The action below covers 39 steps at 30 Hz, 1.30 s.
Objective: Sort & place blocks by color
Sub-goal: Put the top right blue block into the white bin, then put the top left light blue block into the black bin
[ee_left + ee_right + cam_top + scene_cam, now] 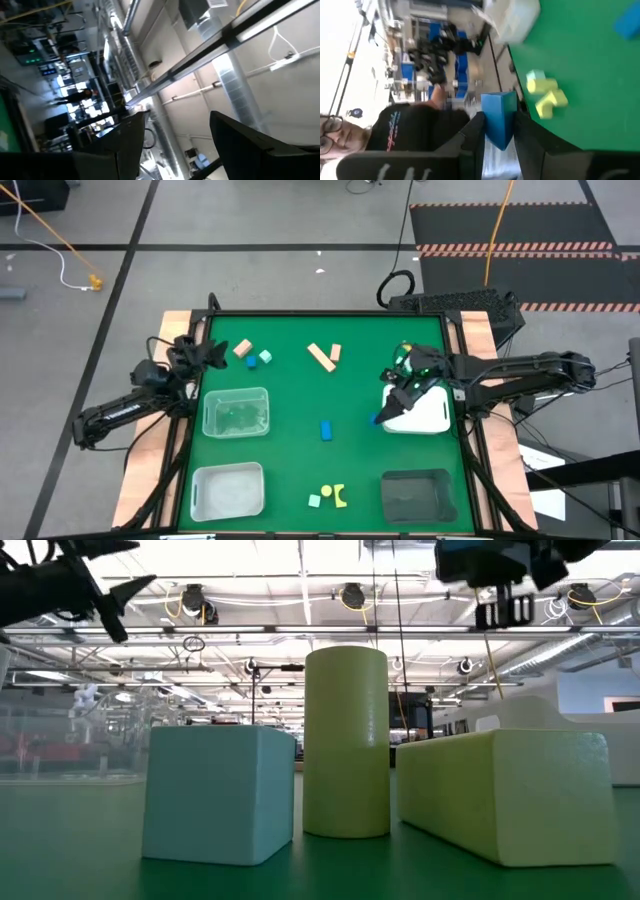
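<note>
One blue block (499,117) clamped between right pincer (497,131) fingers.

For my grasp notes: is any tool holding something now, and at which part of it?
The right tool pinches a blue block by two opposite faces, its other end sticking out. The left tool is open and empty.

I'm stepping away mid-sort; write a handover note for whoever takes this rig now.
Right pincer: shut on a blue block, at the white tray.
Left pincer: open, empty, raised at the table's far left corner.
Done: dark patches show in the clear tray; I cannot tell what they are, or if anything lies in it.
Left on the mat: tan blocks, a blue block mid-table, a teal and yellow-green cluster at the near edge.
</note>
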### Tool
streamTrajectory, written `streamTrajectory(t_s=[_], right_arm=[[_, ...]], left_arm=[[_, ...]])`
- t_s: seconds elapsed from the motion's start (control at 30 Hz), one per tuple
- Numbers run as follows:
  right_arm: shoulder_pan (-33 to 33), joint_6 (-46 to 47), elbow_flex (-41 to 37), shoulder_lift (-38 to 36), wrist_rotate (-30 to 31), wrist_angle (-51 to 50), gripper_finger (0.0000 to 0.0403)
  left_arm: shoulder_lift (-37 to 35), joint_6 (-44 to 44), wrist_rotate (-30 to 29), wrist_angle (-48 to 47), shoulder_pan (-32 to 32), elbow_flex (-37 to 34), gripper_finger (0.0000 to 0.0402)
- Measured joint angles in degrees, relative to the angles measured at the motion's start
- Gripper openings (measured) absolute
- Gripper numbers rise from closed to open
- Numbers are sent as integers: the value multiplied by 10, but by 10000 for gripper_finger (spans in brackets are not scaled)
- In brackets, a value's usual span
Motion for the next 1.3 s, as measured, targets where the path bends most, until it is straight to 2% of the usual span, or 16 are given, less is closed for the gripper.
streamTrajectory(t_s=[0.13, 0.3, 0.43, 0.6, 0.73, 0.87, 1.3], right_arm=[[0, -51, 24, -32, 56, -89, 68], [2, -144, 71, -53, 115, -316, 67], [2, -216, 101, -54, 202, -492, 67], [2, -253, 100, -38, 305, -616, 67], [2, -277, 100, -15, 350, -633, 75], [2, -307, 100, 1, 352, -633, 94], [2, -354, 100, 6, 352, -633, 220]], left_arm=[[0, 8, -32, -16, -5, 0, 225], [0, 31, -43, 1, -15, 0, 225], [0, 48, -45, 0, -29, 0, 225], [0, 69, -48, -1, -47, 0, 225], [0, 71, -60, -3, -58, 0, 225], [0, 75, -66, -8, -64, 0, 225], [0, 77, -65, -21, -64, 0, 225]])
